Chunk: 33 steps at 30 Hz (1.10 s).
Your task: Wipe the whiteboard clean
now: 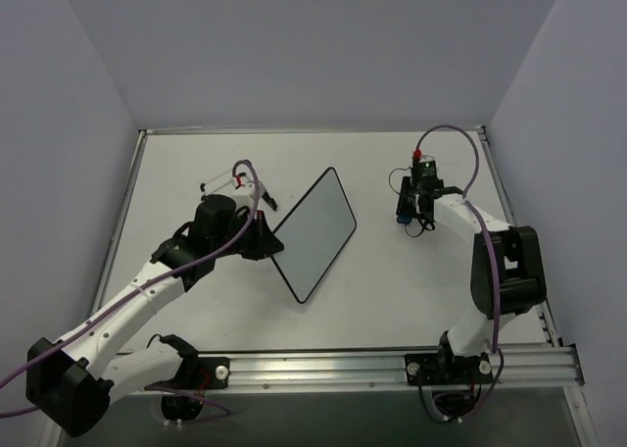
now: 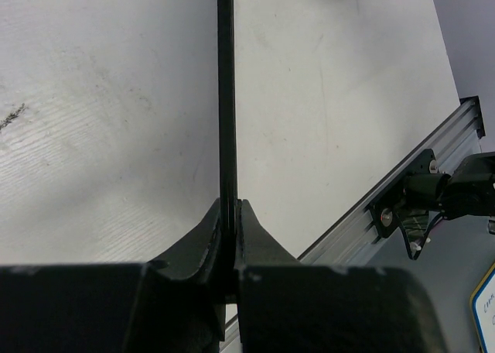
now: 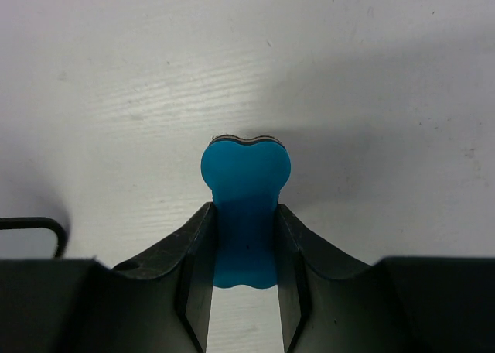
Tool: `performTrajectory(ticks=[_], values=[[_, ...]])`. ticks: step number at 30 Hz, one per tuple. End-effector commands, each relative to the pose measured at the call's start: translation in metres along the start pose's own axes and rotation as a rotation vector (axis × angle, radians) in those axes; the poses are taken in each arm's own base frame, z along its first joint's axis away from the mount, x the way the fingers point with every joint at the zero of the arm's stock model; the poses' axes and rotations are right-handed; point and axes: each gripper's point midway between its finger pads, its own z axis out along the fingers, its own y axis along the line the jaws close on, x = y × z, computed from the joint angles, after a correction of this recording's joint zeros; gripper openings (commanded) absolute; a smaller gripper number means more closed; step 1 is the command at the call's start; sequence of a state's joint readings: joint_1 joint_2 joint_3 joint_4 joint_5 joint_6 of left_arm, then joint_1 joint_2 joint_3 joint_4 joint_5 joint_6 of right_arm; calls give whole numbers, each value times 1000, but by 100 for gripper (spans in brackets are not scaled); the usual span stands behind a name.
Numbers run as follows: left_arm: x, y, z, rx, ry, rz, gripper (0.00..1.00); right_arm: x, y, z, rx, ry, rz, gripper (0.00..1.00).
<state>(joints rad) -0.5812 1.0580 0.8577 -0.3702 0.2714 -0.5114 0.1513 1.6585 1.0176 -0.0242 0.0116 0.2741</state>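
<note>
The whiteboard (image 1: 315,233) is a white board with a thin black frame, angled across the middle of the table, and I see no writing on its face. My left gripper (image 1: 266,239) is shut on its left edge. In the left wrist view the board shows edge-on as a thin black line (image 2: 225,97) running up from my left gripper (image 2: 230,214). My right gripper (image 1: 405,210) sits to the right of the board, apart from it, shut on a small blue eraser (image 3: 246,175). The eraser sticks out past my right gripper (image 3: 244,221), just above the table top.
A metal rail (image 1: 392,364) runs along the near table edge, also seen in the left wrist view (image 2: 402,183). A thin white and red part sits on the left arm. Grey walls close in the left, back and right sides. A black wire loop (image 3: 35,225) lies left of the right gripper.
</note>
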Motion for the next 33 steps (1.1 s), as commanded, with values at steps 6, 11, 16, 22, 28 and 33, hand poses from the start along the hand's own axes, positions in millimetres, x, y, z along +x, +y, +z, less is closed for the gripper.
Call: performTrajectory(ticks=[6,11,16,22,28,33], values=[[-47,-39,-24,132,-149,79,2,17,-18,29,74,184,-118,10],[-44,-36,-25,128,-143,86,2,17,-20,28,96,174,-113,42],[-43,-37,-21,138,-139,86,2,10,-22,16,112,143,-107,64],[-43,-34,-22,130,-146,98,2,-30,-13,-37,103,-56,-57,72],[-53,-38,-30,148,-215,113,2,-35,39,-102,-42,-311,-70,72],[-67,-38,-33,148,-260,114,2,-28,46,-134,-129,-368,-44,73]])
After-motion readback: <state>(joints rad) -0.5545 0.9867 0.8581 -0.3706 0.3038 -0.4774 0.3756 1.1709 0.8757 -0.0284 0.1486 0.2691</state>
